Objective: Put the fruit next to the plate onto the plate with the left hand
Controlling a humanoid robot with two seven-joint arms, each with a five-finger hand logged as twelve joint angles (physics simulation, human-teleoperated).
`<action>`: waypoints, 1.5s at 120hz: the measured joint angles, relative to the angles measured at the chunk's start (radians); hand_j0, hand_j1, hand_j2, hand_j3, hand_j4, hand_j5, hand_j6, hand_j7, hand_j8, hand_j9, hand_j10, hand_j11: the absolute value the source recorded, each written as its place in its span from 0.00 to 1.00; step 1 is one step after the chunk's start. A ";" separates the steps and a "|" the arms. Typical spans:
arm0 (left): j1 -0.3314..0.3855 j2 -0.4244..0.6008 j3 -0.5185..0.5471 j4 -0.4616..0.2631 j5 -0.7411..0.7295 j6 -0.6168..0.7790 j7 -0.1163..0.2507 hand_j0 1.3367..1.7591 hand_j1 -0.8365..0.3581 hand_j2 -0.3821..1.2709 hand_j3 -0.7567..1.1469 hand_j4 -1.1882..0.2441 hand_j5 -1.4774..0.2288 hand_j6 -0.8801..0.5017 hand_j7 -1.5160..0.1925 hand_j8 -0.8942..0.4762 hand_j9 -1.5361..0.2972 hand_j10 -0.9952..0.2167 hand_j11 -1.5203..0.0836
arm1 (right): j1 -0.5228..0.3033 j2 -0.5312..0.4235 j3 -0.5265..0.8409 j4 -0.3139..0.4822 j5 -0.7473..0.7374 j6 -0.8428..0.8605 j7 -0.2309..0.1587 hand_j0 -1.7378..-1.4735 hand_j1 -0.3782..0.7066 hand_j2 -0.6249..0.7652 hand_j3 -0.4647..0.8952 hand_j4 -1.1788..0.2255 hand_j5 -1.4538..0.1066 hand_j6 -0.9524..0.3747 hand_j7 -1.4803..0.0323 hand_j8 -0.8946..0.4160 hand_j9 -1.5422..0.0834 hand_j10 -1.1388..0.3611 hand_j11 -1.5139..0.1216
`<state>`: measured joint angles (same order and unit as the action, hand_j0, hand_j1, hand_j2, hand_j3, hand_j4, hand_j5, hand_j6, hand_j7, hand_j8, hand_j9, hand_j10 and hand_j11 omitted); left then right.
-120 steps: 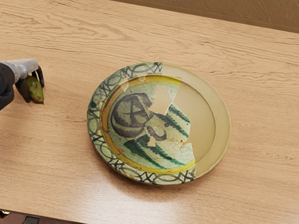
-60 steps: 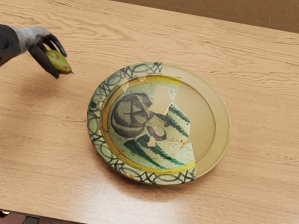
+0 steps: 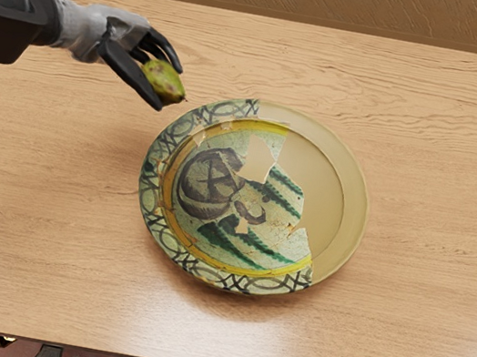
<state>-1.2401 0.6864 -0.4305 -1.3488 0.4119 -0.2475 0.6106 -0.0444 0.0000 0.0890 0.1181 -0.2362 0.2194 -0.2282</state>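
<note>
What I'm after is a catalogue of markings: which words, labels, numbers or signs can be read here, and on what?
None can be read.
The plate carries only painted lattice, stripes and a round emblem, no letters.
The fruit, the left hand and the table bear no writing.

Fruit (image 3: 166, 82) partly covered (robot hand (image 3: 134, 49))

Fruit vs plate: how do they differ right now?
1. Size: the fruit is small and rounded; the plate is wide and shallow.
2. Look: the fruit is plain yellow-green; the plate carries a dark green and yellow pattern over part of its face.
3. State: the fruit is gripped by the left hand, just off the plate's upper-left rim; the plate lies on the table, untouched.
Shared: green-yellow tones.
</note>
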 joint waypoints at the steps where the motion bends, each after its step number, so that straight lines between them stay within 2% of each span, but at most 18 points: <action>1: -0.002 -0.003 -0.001 0.000 -0.002 -0.003 0.000 0.75 0.50 0.38 0.40 0.39 0.34 0.34 0.38 0.35 0.36 0.25 0.40 | 0.000 0.000 0.000 0.000 0.000 0.000 0.000 0.30 0.05 0.45 0.34 0.82 0.91 0.70 0.96 0.67 0.93 0.74 0.91; 7: -0.007 -0.033 -0.005 0.000 -0.010 -0.017 0.000 0.75 0.48 0.36 0.40 0.38 0.34 0.35 0.38 0.35 0.36 0.25 0.40 | 0.000 0.000 0.000 0.000 0.000 0.000 0.000 0.30 0.05 0.45 0.34 0.82 0.91 0.70 0.96 0.67 0.93 0.74 0.91; 19: -0.004 -0.086 -0.008 -0.001 -0.022 -0.031 0.000 0.76 0.47 0.43 0.40 0.38 0.34 0.36 0.38 0.35 0.36 0.26 0.40 | 0.000 0.000 0.000 0.000 0.000 0.000 0.000 0.30 0.05 0.45 0.34 0.82 0.91 0.70 0.96 0.67 0.93 0.74 0.91; 27: 0.003 -0.110 -0.008 -0.001 -0.023 -0.034 0.000 0.75 0.47 0.39 0.40 0.39 0.34 0.36 0.38 0.36 0.36 0.26 0.40 | 0.000 0.000 0.000 0.000 0.000 0.000 0.000 0.30 0.05 0.45 0.34 0.82 0.91 0.70 0.96 0.67 0.93 0.74 0.91; 43: 0.020 -0.176 0.000 0.000 -0.026 -0.037 0.000 0.75 0.45 0.42 0.40 0.40 0.34 0.38 0.37 0.37 0.36 0.27 0.40 | 0.000 0.000 0.000 0.000 0.000 0.000 0.000 0.30 0.05 0.45 0.34 0.82 0.91 0.70 0.96 0.67 0.93 0.74 0.91; 53: 0.062 -0.216 0.007 0.000 -0.025 -0.038 0.000 0.75 0.44 0.43 0.40 0.41 0.33 0.39 0.37 0.37 0.35 0.27 0.39 | 0.000 0.000 0.000 0.000 0.000 0.000 0.000 0.30 0.05 0.45 0.34 0.82 0.91 0.70 0.96 0.67 0.93 0.74 0.91; 66: 0.088 -0.241 0.014 0.000 -0.021 -0.038 0.000 0.75 0.44 0.40 0.40 0.41 0.32 0.39 0.36 0.38 0.35 0.28 0.38 | 0.000 0.000 0.000 0.000 0.000 0.000 0.000 0.30 0.05 0.45 0.34 0.82 0.91 0.70 0.96 0.67 0.93 0.74 0.91; 72: 0.102 -0.256 0.018 0.001 -0.020 -0.038 0.000 0.75 0.44 0.42 0.40 0.42 0.32 0.40 0.36 0.38 0.35 0.28 0.38 | 0.000 0.000 0.000 0.000 0.000 0.000 0.000 0.30 0.05 0.45 0.34 0.82 0.91 0.70 0.96 0.67 0.93 0.74 0.91; 92: 0.102 -0.267 0.026 0.002 -0.016 -0.038 0.000 0.75 0.42 0.43 0.40 0.43 0.32 0.41 0.36 0.39 0.35 0.30 0.38 | 0.000 0.000 0.000 0.000 0.000 0.000 0.000 0.30 0.05 0.45 0.34 0.82 0.91 0.70 0.96 0.67 0.93 0.74 0.91; 100: 0.090 -0.269 0.038 0.002 -0.013 -0.038 0.000 0.75 0.48 0.40 0.40 0.46 0.40 0.40 0.43 0.39 0.42 0.36 0.46 | 0.000 0.000 0.000 0.000 0.000 0.000 0.000 0.30 0.05 0.45 0.34 0.82 0.91 0.70 0.96 0.67 0.93 0.74 0.91; 115: 0.076 -0.262 0.052 0.003 -0.010 -0.038 0.000 0.76 0.69 0.32 0.40 0.61 0.60 0.50 0.63 0.50 0.60 0.56 0.67 | 0.000 0.000 0.000 0.000 0.000 0.000 0.000 0.30 0.05 0.45 0.34 0.82 0.91 0.70 0.96 0.67 0.93 0.74 0.91; 129: 0.046 -0.236 0.047 0.003 -0.018 -0.040 0.000 0.76 0.82 0.28 0.40 0.70 0.71 0.55 0.73 0.56 0.70 0.67 0.78 | 0.000 0.000 0.000 0.000 0.000 0.000 0.000 0.30 0.05 0.45 0.34 0.82 0.91 0.70 0.96 0.67 0.93 0.74 0.91; 138: 0.048 -0.202 0.004 0.003 -0.041 -0.086 0.000 0.76 0.87 0.27 0.40 0.74 0.75 0.57 0.78 0.59 0.74 0.71 0.83 | 0.000 0.000 0.000 0.000 0.000 0.000 0.000 0.30 0.05 0.45 0.34 0.82 0.91 0.70 0.96 0.67 0.93 0.74 0.91; 156: 0.069 -0.117 -0.066 0.004 -0.197 -0.279 0.000 0.76 0.93 0.25 0.40 0.78 0.81 0.60 0.83 0.61 0.78 0.76 0.89 | 0.000 0.000 0.000 0.000 0.000 0.000 0.000 0.30 0.05 0.45 0.34 0.82 0.91 0.70 0.96 0.67 0.93 0.74 0.91; 180: 0.168 -0.010 -0.103 0.014 -0.393 -0.351 0.000 0.76 0.96 0.24 0.40 0.81 0.84 0.62 0.86 0.63 0.81 0.79 0.92 | 0.000 0.000 0.000 0.000 0.000 0.000 0.000 0.30 0.05 0.45 0.34 0.82 0.91 0.70 0.96 0.67 0.93 0.74 0.91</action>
<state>-1.0720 0.6762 -0.5330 -1.3351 0.0184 -0.5988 0.6109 -0.0441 0.0000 0.0890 0.1181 -0.2362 0.2194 -0.2284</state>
